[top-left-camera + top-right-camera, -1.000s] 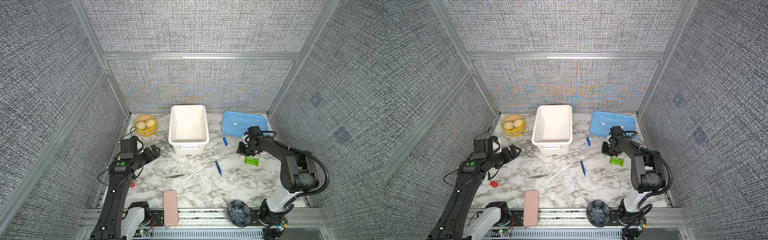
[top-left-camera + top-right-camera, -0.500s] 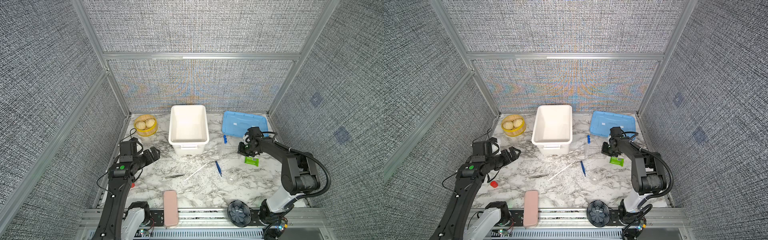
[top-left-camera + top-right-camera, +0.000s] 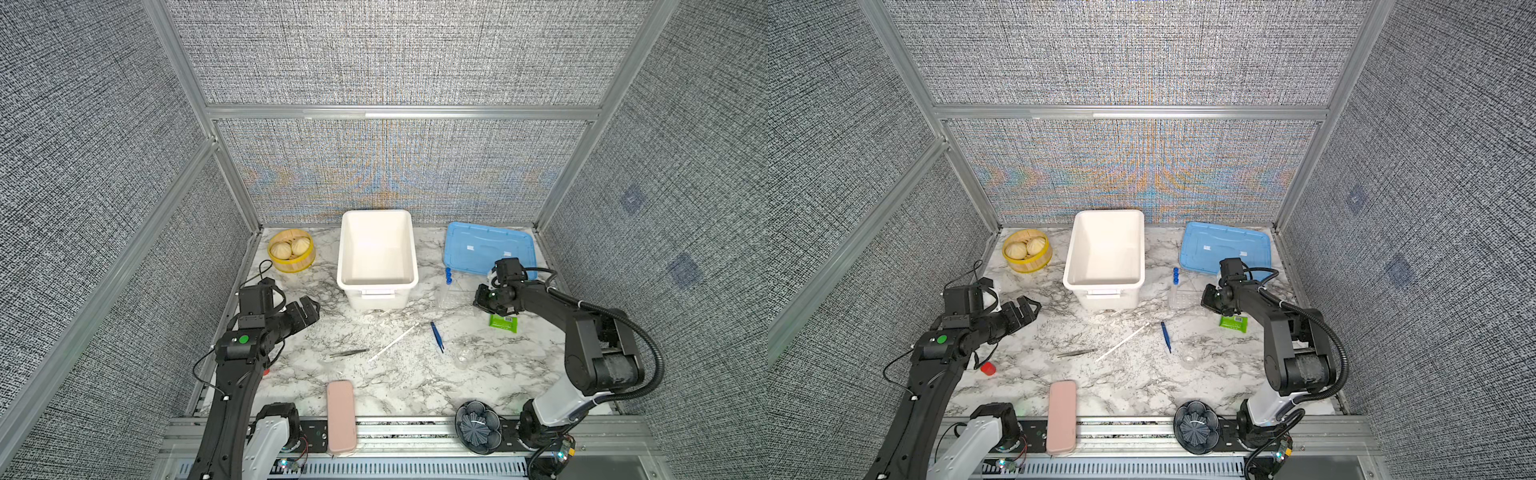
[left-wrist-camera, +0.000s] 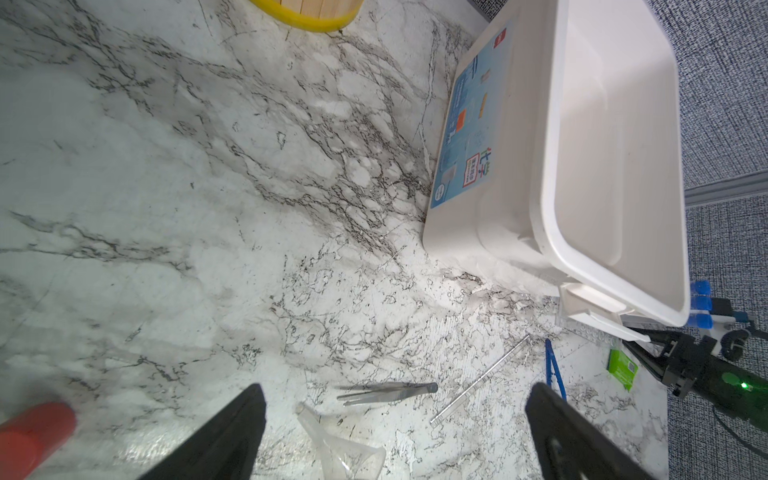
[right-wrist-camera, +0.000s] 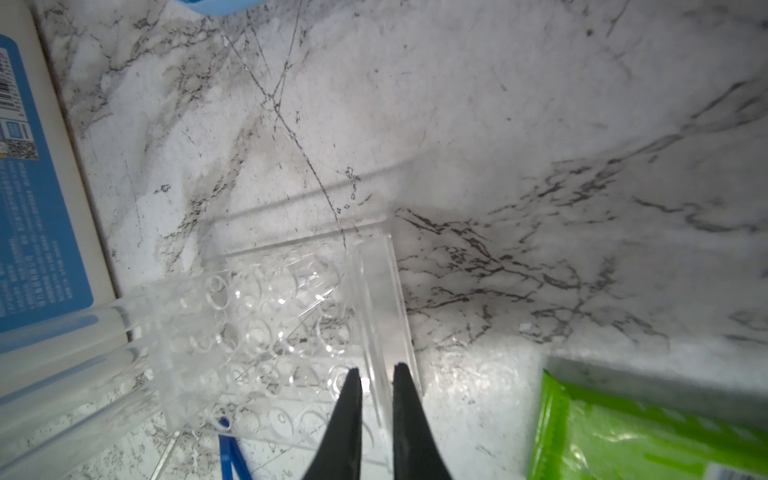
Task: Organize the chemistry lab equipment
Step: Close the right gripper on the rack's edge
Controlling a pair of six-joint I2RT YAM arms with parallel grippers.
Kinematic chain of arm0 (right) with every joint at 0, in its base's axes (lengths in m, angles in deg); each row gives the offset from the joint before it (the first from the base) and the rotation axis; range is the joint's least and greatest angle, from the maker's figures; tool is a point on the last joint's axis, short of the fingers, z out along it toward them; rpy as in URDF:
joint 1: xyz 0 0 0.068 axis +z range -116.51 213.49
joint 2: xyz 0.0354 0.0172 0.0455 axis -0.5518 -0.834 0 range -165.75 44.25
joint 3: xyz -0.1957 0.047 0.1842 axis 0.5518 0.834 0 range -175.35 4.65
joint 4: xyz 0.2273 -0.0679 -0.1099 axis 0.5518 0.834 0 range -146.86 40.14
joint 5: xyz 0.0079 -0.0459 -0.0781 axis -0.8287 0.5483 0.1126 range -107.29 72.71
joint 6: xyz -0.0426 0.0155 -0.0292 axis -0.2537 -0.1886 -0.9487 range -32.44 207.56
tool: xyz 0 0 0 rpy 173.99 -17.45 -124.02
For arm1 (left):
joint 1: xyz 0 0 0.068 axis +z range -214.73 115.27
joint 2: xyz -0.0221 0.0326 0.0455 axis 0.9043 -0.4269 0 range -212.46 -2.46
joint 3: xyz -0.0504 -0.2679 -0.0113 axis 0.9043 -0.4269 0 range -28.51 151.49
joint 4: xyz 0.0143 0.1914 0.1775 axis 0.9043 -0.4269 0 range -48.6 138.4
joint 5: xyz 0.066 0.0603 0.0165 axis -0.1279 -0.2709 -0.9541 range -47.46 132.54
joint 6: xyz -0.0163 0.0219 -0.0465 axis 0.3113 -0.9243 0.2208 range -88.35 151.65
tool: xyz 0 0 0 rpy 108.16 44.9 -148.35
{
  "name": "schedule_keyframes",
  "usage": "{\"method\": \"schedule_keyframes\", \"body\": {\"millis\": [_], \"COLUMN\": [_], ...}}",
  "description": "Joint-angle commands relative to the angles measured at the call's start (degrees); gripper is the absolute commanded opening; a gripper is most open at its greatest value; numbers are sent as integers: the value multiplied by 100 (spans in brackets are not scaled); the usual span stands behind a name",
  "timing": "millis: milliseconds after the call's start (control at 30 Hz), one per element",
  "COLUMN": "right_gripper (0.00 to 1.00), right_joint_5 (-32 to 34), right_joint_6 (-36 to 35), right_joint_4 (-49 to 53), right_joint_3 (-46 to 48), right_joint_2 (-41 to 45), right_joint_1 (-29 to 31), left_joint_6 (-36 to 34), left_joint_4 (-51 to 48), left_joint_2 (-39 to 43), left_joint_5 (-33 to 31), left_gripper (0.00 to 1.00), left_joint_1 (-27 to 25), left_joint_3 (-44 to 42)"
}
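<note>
You had your right tool point(image 5: 376, 374) pinched narrow on the clear tube rack point(image 3: 453, 296), right of centre in both top views beside the white bin point(image 3: 377, 285), so the next move, I judged, called for opening your right tool to let the rack go, your left tool point(image 4: 397, 388) wide and empty.

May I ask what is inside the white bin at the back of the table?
In both top views the white bin shows only its bare floor and walls; nothing lies in it. Its near wall hides its inner face and perhaps a strip of floor.

grey woven fabric wall panels point(image 3: 395, 50) in aluminium frame point(image 3: 399, 112); white marble-veined tabletop point(image 3: 399, 386); even bright light.
</note>
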Motion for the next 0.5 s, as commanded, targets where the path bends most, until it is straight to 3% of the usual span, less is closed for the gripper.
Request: {"method": "schedule_keyframes", "body": {"millis": [0,200,467], "right_gripper": [18,34,41], "right_joint_5": [79,216,542], "right_joint_6": [154,-18,-455], "right_joint_4": [155,522,1225], "right_joint_3": [128,89,25], "right_joint_2": [157,799,2314], "right_joint_1": [19,51,554], "left_joint_6": [40,334,966], "left_joint_4": [109,-259,-1217], "left_joint_2": [20,-73,-78], "left_joint_5": [346,337,-12], "left_gripper": [99,99,94], "left_joint_1": [0,-3,3], "left_joint_3": [-133,-259,-182]}}
